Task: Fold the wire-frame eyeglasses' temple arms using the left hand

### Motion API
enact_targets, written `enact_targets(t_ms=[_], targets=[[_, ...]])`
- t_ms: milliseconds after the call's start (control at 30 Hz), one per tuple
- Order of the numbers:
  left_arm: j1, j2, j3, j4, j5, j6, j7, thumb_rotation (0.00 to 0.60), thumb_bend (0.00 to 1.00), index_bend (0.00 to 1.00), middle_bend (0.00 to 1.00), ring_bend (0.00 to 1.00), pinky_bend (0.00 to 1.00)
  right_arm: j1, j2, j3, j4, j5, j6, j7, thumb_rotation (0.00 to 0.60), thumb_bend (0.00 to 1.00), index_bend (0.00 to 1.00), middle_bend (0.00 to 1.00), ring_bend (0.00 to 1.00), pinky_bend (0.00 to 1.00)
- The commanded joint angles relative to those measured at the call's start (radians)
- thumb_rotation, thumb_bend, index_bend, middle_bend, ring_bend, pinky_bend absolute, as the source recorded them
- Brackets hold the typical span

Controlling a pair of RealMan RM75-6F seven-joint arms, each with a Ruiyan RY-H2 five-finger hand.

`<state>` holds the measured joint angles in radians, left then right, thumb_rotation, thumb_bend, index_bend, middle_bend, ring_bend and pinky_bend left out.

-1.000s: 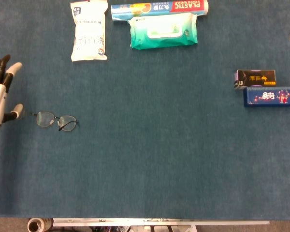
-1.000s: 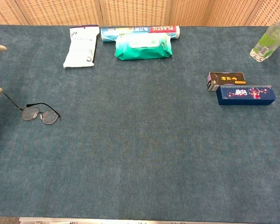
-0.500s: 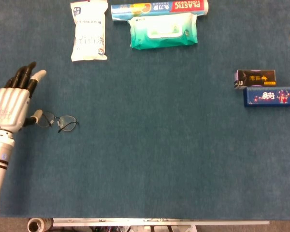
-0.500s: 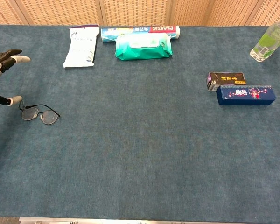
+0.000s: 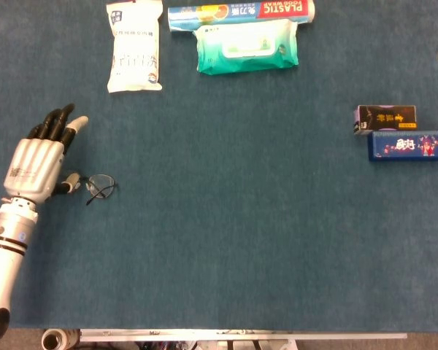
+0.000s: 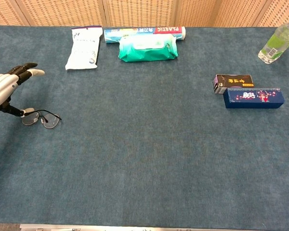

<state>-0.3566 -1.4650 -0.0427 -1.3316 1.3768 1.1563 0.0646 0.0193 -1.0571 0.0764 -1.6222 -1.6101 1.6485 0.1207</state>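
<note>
The wire-frame eyeglasses [image 5: 99,185] [image 6: 42,119] lie flat on the blue cloth at the left side of the table. My left hand [image 5: 40,162] [image 6: 7,90] hovers over their left end, palm down, fingers stretched straight toward the far edge. Its thumb reaches sideways and its tip meets the glasses' left lens and temple. The hand covers the left lens in the head view. The right lens and a thin temple arm behind it stay visible. My right hand shows in neither view.
At the far edge lie a white pouch [image 5: 134,45], a plastic wrap roll [image 5: 241,12] and a green wipes pack [image 5: 247,46]. Two small boxes [image 5: 401,131] sit at the right. A water bottle [image 6: 278,40] stands at the far right corner.
My left hand has moved right from the table's left edge until its thumb reached the glasses. The left temple arm, stretched out toward the hand before, has swung in against the frame.
</note>
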Motion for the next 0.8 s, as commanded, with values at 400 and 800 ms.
enact_targets(t_ms=[400,800], targets=[[-0.010,-0.049,0.006,0.064,-0.012,-0.034,0.011,0.600,0.23,0.11,0.00,0.01,0.19,-0.001,0.005,0.002,-0.002,0.001,0.002,0.010,0.600,0.36,0.52,0.43,0.26,0.39],[0.045,0.069,-0.014,-0.103,0.005,0.102,0.036,0.600,0.23,0.11,0.00,0.01,0.18,-0.004,0.007,0.001,-0.005,-0.006,0.011,0.013,0.600,0.36,0.52,0.43,0.26,0.39]])
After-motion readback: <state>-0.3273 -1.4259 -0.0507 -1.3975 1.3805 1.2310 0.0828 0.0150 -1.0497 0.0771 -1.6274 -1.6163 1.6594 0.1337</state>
